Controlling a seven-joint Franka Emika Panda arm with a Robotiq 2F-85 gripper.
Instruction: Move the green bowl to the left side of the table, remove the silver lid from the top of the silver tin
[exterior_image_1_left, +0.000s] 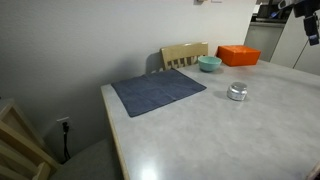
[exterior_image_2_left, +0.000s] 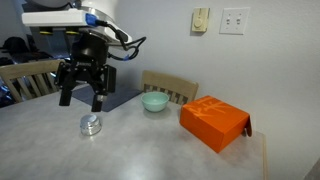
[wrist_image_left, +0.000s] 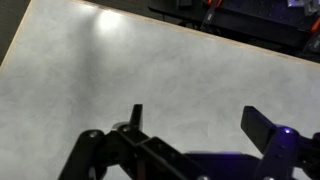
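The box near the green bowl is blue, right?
Not quite. The box is orange, not blue, as both exterior views show. It does sit near the green bowl.

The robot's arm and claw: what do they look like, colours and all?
The gripper is black: a body ending in two jointed fingers. Above it the arm is white with a blue accent, and a black cable loops out beside it. I can read no markings.
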